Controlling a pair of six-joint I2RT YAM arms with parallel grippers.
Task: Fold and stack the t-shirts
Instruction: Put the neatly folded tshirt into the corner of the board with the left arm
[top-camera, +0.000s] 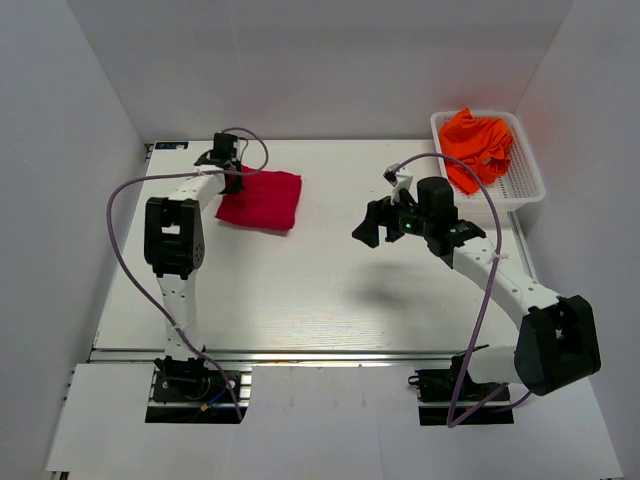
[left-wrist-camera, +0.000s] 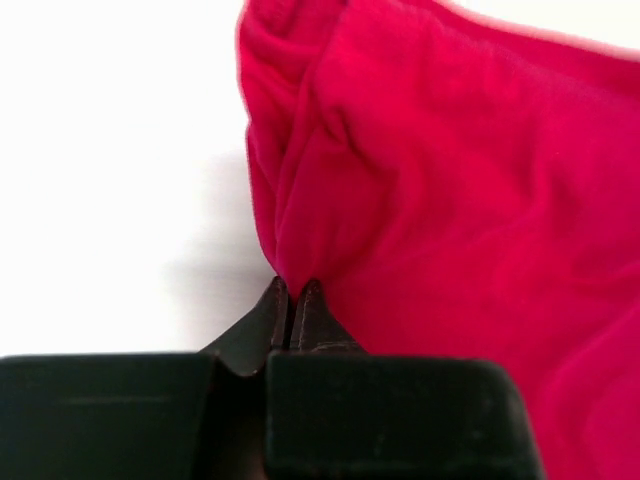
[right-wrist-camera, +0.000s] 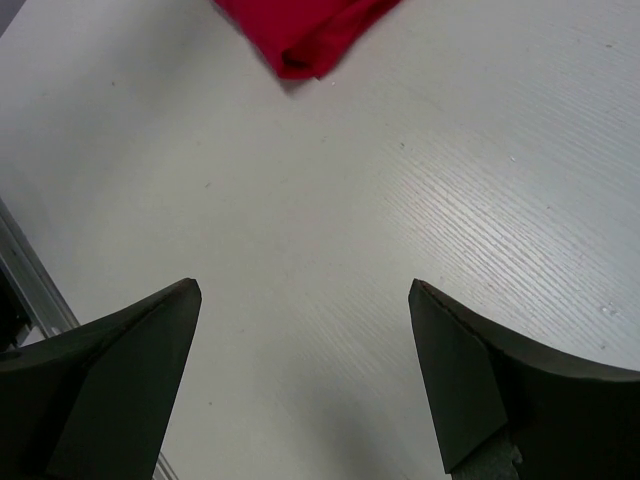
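Two pincers (left-wrist-camera: 295, 287) (right-wrist-camera: 305, 290), one crimson t-shirt (top-camera: 262, 200)

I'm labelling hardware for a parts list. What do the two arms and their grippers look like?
The left arm and right arm have white links with chunky black joint housings. A thin purple cable loops loosely along each. The left gripper and right gripper have black fingers tapering to wedge tips. No markings are readable.
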